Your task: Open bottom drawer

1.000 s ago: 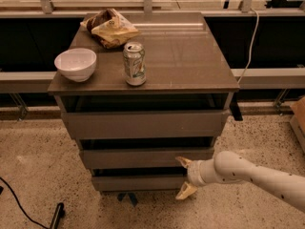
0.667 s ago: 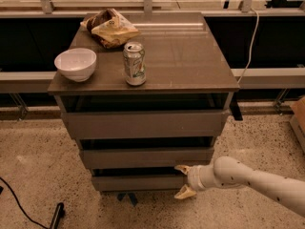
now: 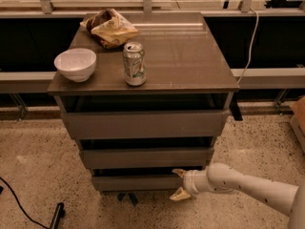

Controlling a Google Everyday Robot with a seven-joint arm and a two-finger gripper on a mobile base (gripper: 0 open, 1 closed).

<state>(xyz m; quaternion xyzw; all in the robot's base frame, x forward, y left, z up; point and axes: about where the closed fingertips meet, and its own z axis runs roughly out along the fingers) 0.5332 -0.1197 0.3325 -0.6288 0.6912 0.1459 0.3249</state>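
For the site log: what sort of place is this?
Probably an office or lab test area: freestanding drawer cabinet, speckled floor, hanging cable. The end effector sits at the bottom drawer's right-hand end.

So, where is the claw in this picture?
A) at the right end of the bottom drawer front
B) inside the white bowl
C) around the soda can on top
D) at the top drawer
A: the claw sits open at the right end of the bottom drawer, one finger above its front, one below.
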